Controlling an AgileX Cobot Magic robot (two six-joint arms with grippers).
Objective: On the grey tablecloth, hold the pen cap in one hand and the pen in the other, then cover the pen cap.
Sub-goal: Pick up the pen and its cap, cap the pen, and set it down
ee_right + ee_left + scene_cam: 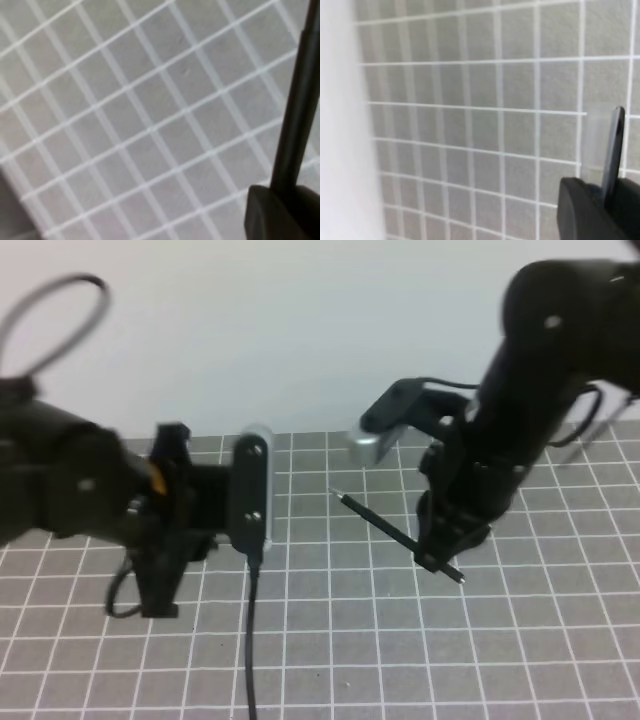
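Black pen [385, 523] tilted, tip up-left

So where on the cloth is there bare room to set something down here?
The near strip of the grey cloth, in front of both arms and right of the hanging cable, is bare. It is crowded in the middle, where the right gripper holds the pen pointing toward the left gripper.

Matt grey tablecloth [400, 640]; glossy black pen [385, 525]
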